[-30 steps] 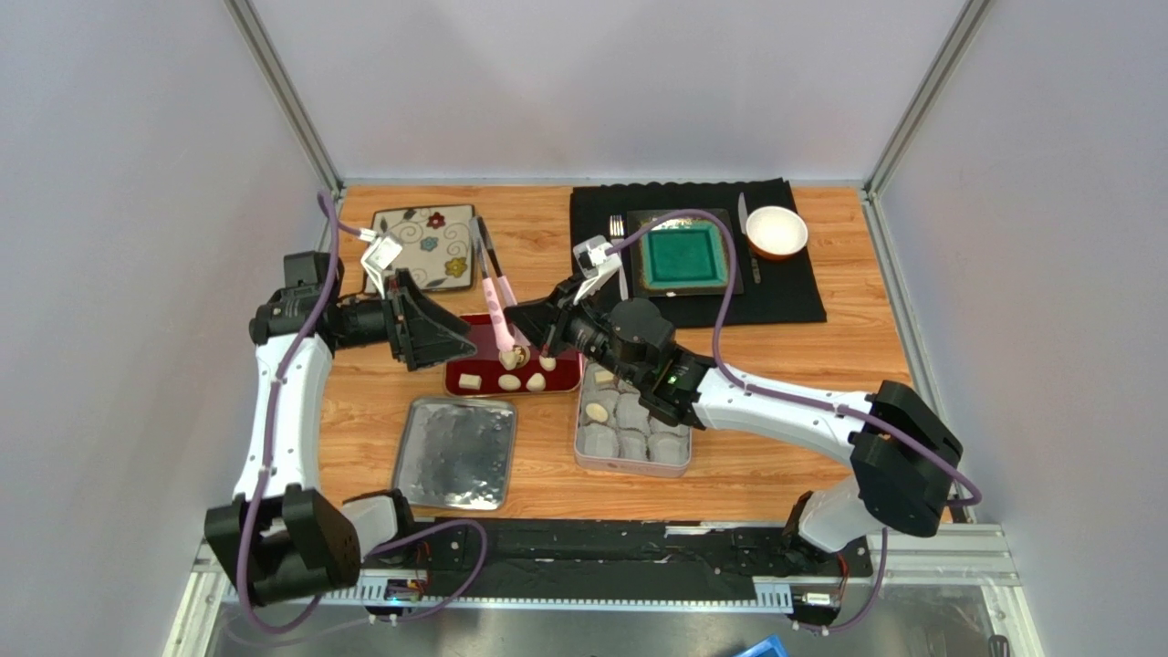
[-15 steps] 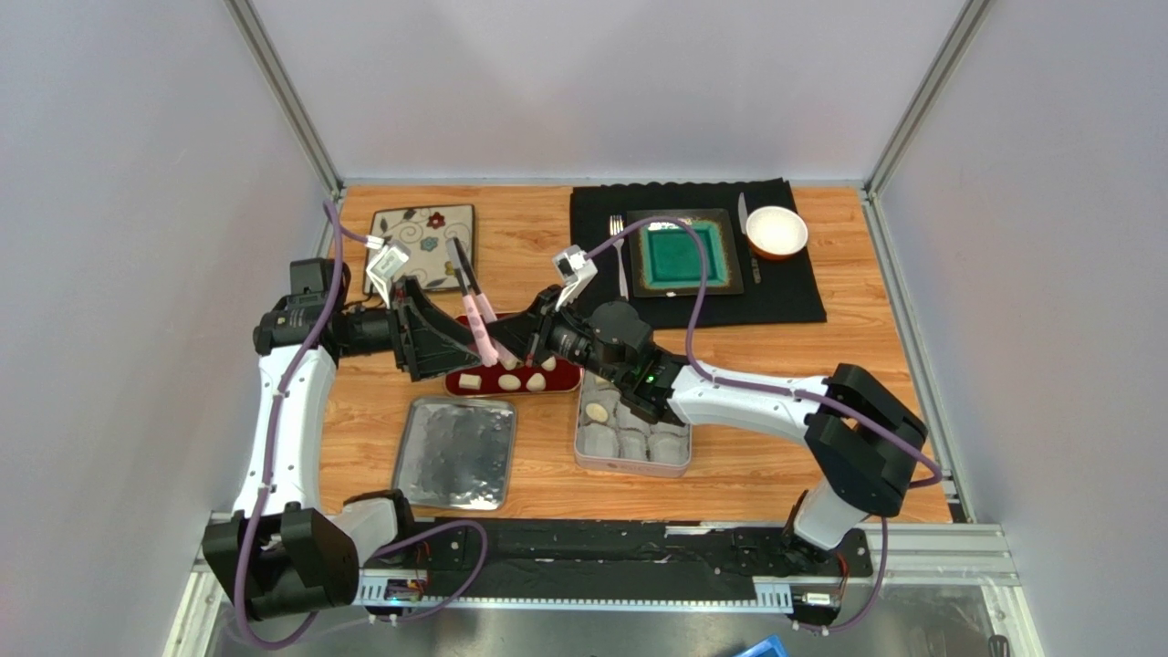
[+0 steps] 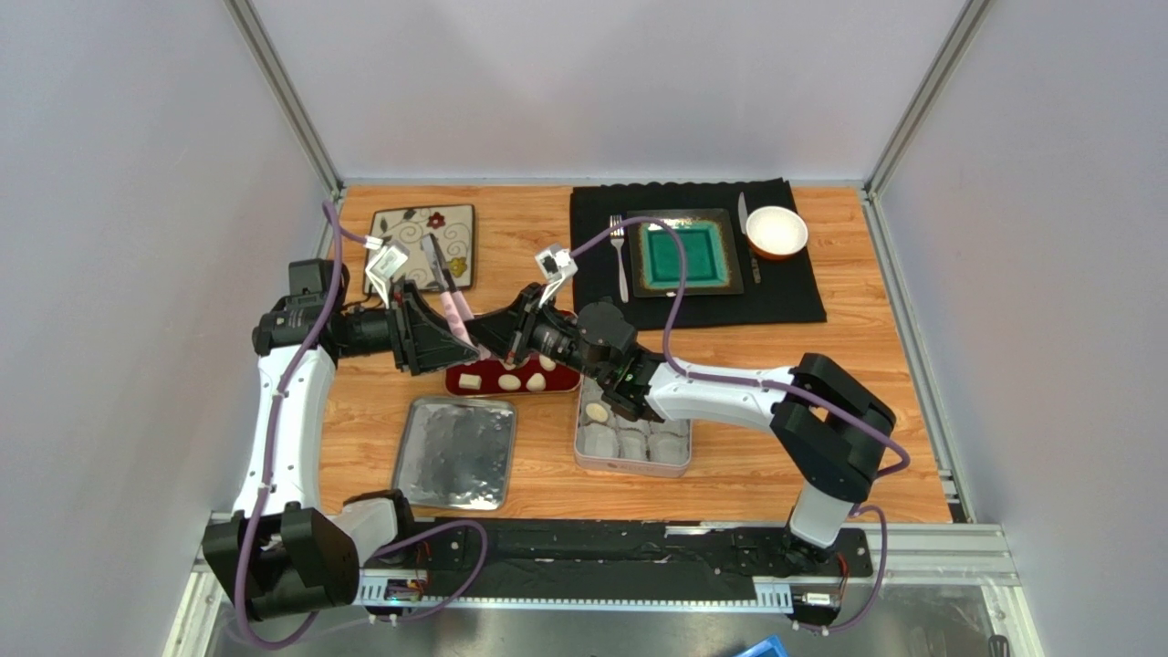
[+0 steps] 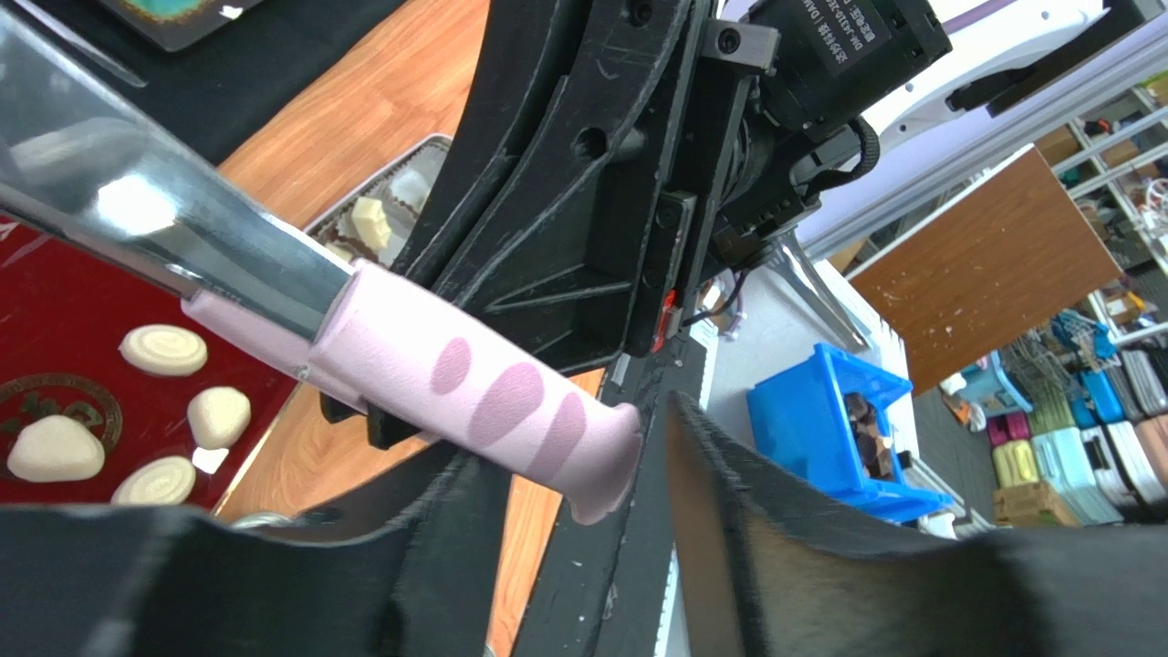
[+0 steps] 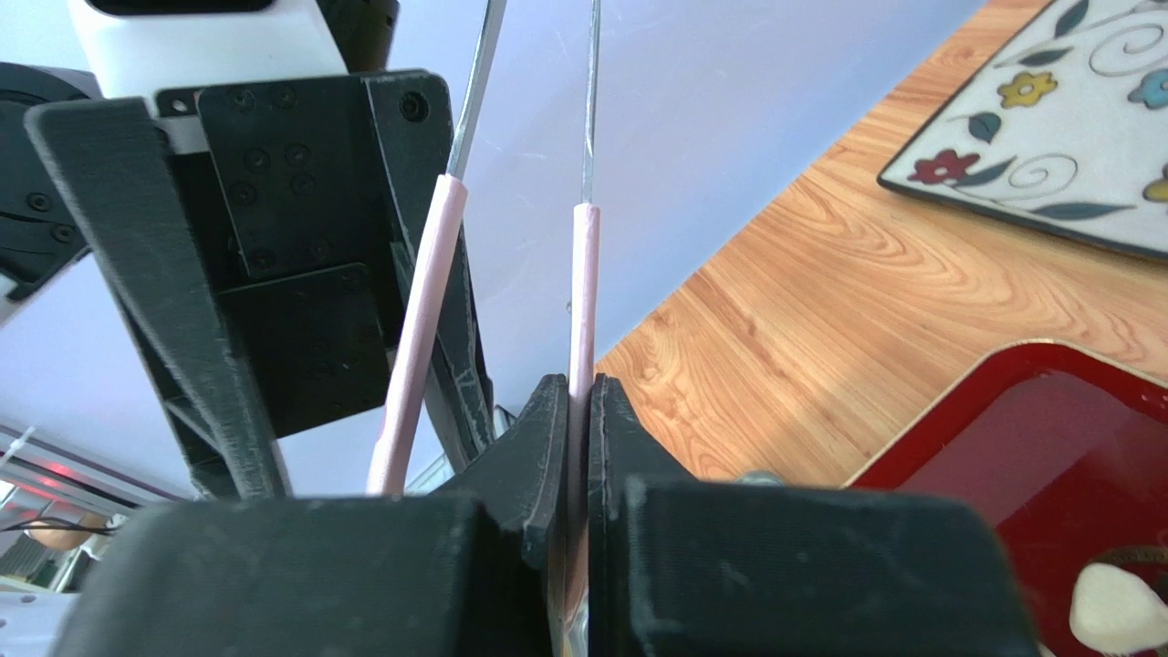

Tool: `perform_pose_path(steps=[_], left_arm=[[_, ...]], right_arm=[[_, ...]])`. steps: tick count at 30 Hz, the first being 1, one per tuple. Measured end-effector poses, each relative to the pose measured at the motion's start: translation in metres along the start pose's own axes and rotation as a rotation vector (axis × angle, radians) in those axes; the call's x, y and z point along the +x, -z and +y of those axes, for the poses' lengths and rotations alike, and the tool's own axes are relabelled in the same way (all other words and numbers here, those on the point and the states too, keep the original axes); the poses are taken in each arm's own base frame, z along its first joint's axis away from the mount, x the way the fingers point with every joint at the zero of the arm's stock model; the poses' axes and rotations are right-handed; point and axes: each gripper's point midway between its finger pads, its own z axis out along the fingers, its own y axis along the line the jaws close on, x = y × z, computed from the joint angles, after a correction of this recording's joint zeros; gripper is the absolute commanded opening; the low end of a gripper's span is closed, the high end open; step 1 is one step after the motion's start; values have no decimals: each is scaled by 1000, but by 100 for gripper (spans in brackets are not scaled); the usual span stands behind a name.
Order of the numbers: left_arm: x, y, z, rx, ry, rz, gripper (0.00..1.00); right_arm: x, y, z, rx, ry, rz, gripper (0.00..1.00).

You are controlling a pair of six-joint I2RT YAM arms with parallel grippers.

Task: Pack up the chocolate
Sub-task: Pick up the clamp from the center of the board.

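Several cream chocolate lumps (image 3: 509,383) lie on the red tray (image 3: 454,375); they also show in the left wrist view (image 4: 162,349) on the tray (image 4: 55,294). One chocolate (image 4: 368,219) sits in the metal tin (image 3: 631,468) of white paper cups. My right gripper (image 3: 510,338) is shut on one pink arm of the metal tongs (image 3: 450,294), seen up close in the right wrist view (image 5: 581,315). My left gripper (image 3: 428,338) is open. The tongs' other pink end (image 4: 466,383) hangs just above its spread fingers (image 4: 823,548).
The tin's flat lid (image 3: 457,452) lies left of the tin. A flower-patterned plate (image 3: 425,226) is at the back left. A black mat (image 3: 795,294) at the back right holds a green plate (image 3: 683,256), a fork (image 3: 620,253) and a white bowl (image 3: 776,232).
My right arm has swung left, carrying the tongs toward my left gripper. The left gripper has hardly moved.
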Motion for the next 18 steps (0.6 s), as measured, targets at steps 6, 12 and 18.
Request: perform_pose_path(steps=[6,12,18], left_arm=[[0,0,-2,3,11,0,29],[2,-2,-2,7,48,-5,18],[6,-4,0,7,19,-36,15]], right_arm=[[-7,-1,10,-39,-3,-28,16],[-8,15,13,-64,12,-10,43],[-14,67,-3,-17,76,110,51]])
